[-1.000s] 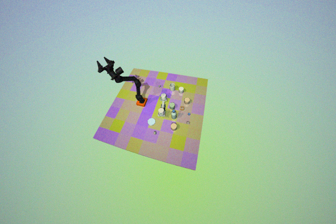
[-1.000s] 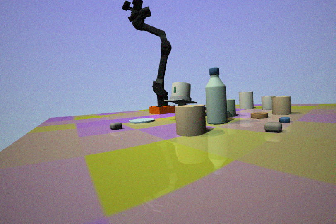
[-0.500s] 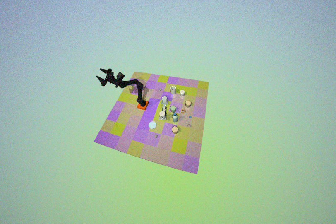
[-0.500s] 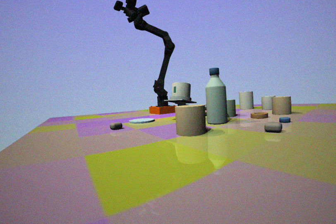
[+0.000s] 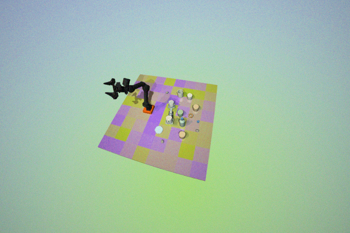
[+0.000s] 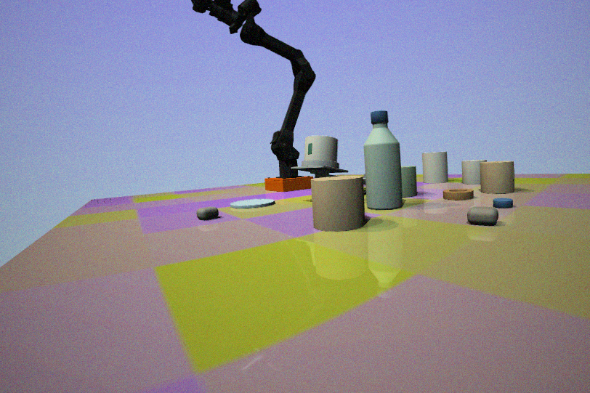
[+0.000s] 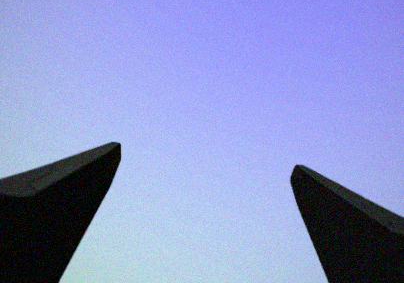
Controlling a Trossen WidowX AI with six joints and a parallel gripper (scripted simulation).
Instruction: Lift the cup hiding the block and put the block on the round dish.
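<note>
Balance [image 5: 170,112]: grey, narrow beam, square end plates; stands on the checkered tabletop [image 5: 169,155] [image 6: 285,322], between the orange arm base and the green bottle [image 5: 182,122] [image 6: 383,169]. Cups: two pale, smooth cylinders, one per end; nearer cup [image 5: 168,119] [image 6: 320,149] bears a dark green patch, farther cup [image 5: 171,103] plain from above. Round dish [image 5: 158,129] [image 6: 252,203]: pale blue, flat, thin. Pincer [image 5: 110,91] [image 7: 209,162]: black, tapered fingers, spread wide, nothing between.
</note>
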